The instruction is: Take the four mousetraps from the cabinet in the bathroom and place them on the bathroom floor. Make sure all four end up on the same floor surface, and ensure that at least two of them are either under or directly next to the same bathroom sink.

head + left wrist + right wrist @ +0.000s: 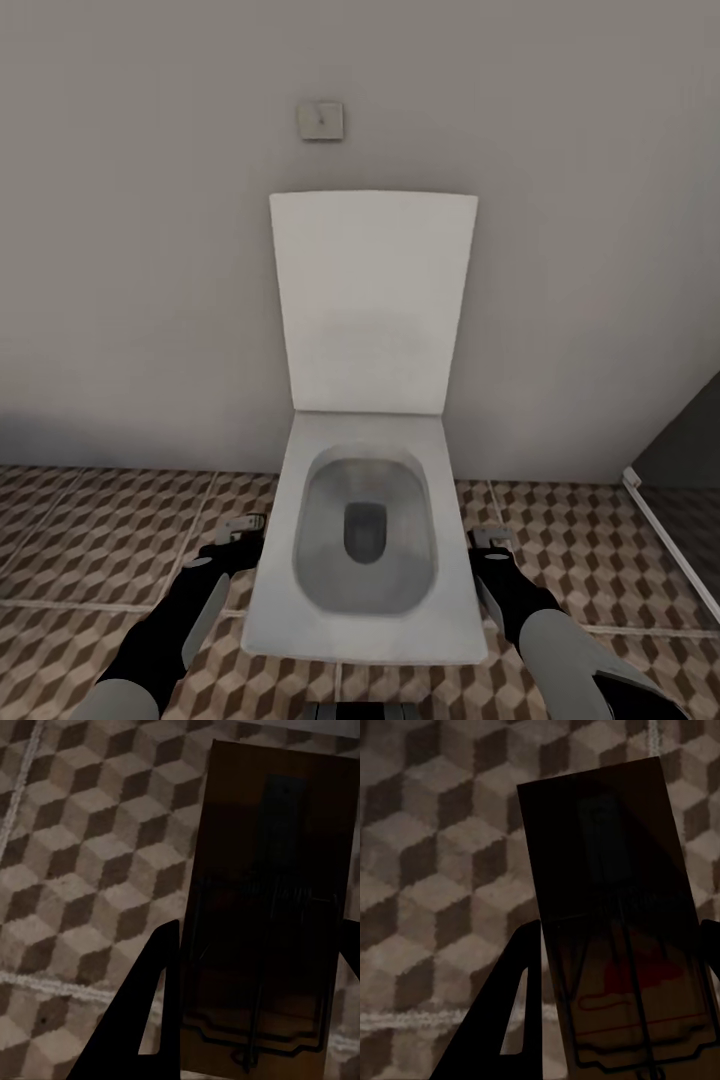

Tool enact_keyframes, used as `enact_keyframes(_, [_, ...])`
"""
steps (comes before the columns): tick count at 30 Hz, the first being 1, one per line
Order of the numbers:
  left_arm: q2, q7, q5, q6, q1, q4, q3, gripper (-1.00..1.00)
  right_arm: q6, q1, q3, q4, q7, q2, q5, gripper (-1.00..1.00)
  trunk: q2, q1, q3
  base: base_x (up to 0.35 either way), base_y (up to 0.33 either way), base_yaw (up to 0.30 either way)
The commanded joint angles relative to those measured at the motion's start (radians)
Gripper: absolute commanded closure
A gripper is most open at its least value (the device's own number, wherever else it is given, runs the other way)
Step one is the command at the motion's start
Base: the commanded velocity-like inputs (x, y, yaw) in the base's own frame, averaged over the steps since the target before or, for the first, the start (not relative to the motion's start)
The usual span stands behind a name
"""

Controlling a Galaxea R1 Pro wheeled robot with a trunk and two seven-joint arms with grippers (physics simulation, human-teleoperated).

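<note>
wooden mousetrap (270, 915) clamped lengthwise in left end effector (255, 1005); right end effector (619, 1012) likewise.

Cube-pattern tile floor (90, 530); white toilet (365, 540) stands on it.

Each wrist view cuts off its mousetrap (270, 915) (622, 937) at the lower edge; the red marking (641, 979) is perhaps a logo, too dim to read.

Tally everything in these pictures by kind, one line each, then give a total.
Mousetraps: 2, one held in the left gripper, one held in the right gripper
Toilets: 1, lid raised
Wall plates: 1
Total: 4
</note>
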State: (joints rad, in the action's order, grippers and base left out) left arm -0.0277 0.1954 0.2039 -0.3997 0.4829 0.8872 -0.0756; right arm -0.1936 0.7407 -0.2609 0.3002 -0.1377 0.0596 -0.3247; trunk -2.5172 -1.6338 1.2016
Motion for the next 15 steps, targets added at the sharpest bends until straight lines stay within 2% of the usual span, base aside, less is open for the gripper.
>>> enact_keyframes(1, [-0.001, 0.013, 0.008, -0.004, 0.0, 0.002, -0.006, 1.0, -0.006, 0.0, -0.005, 0.002, 0.001, 0.001, -0.009, 1.0, 0.0, 0.0, 0.001, 0.041, 0.0, 0.0])
enact_keyframes(15, [-0.001, 0.014, 0.008, -0.005, 0.0, 0.002, -0.007, 1.0, -0.018, 0.0, -0.007, 0.002, 0.001, 0.0, -0.008, 1.0, 0.0, 0.0, 0.001, 0.007, 0.0, 0.0])
